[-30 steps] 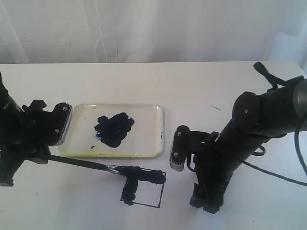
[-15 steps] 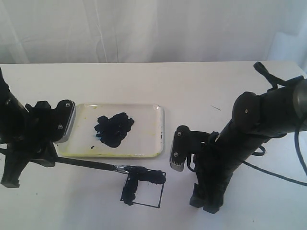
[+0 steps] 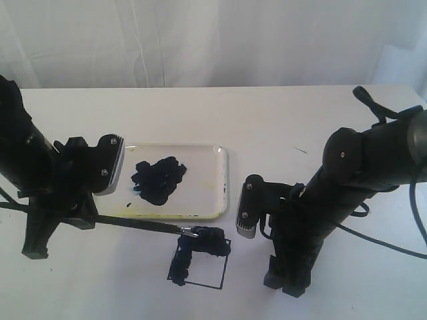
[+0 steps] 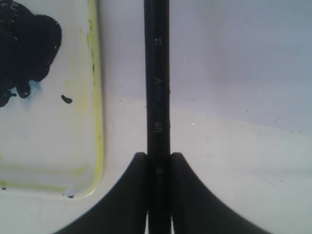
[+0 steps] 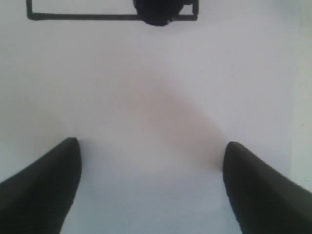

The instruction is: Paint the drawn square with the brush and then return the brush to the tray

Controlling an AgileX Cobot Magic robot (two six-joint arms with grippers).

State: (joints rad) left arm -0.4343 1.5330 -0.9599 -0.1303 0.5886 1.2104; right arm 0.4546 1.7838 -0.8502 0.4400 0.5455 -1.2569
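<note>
White surface (image 3: pixel 320 120) with the tray (image 3: pixel 224 180) on it, black blot (image 3: pixel 158 179) in the tray's middle; the left arm's bulk hides the tray's left end in the exterior view; right claw (image 5: pixel 152 144) sits off to the tray's right, spread wide over bare surface. Square (image 3: pixel 207 268) is just off the tray's near rim, toward its right end; top edge and left side daubed black, rest white. Brush (image 3: pixel 133 225) is thin and black, running along the tray's near rim, tip on the square's top edge; left claw (image 4: pixel 158 160) is pinched tight on the handle, just off the tray's near-left corner.
</note>
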